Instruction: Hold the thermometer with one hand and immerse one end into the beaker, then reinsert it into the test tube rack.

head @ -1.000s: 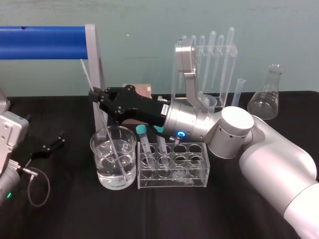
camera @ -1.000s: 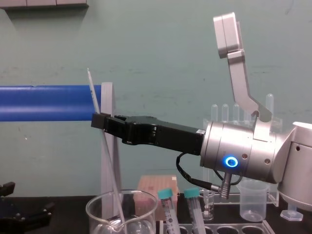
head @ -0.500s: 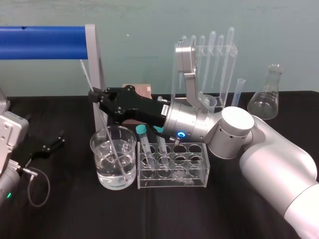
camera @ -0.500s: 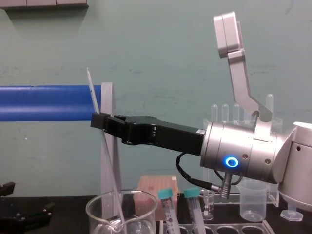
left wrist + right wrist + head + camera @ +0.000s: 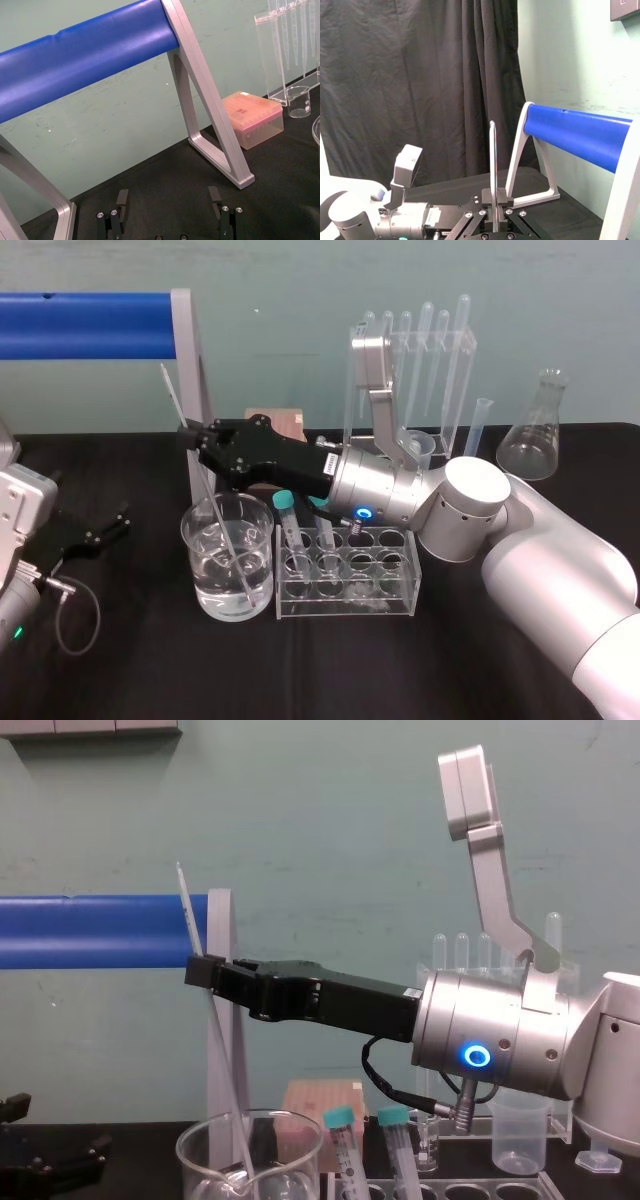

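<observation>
Hardly anything has shifted over the last second: my right gripper has sunk a touch, and the long, thin, clear glass thermometer has gone down with it.

Head view: the right gripper sits left of centre, clamped tight on the thermometer partway along its length. The rod leans with its top toward the upper left. Its lower end is inside the wide clear glass beaker at lower left of centre, under the water and close to the bottom; the tip itself I cannot make out. Just right of the beaker stands the low clear plastic test tube rack, with teal-capped tubes at its left end and other holes open. My forearm comes in from the lower right, wrist nearly level, blue ring lit.

Left wrist view: my left gripper is parked low over the black tabletop, fingers spread wide around nothing, below the blue padded bar.

Right wrist view: the rod rises straight from between my closed fingers at bottom centre.

Chest view: my fingers sit level at mid-left, and the rod crosses them and drops into the beaker's mouth at the bottom edge.

I judge the dip is the step in hand. The next move calls for a lift along the rod's lean until its end clears the rim, then a short carry right to an open rack hole.
</observation>
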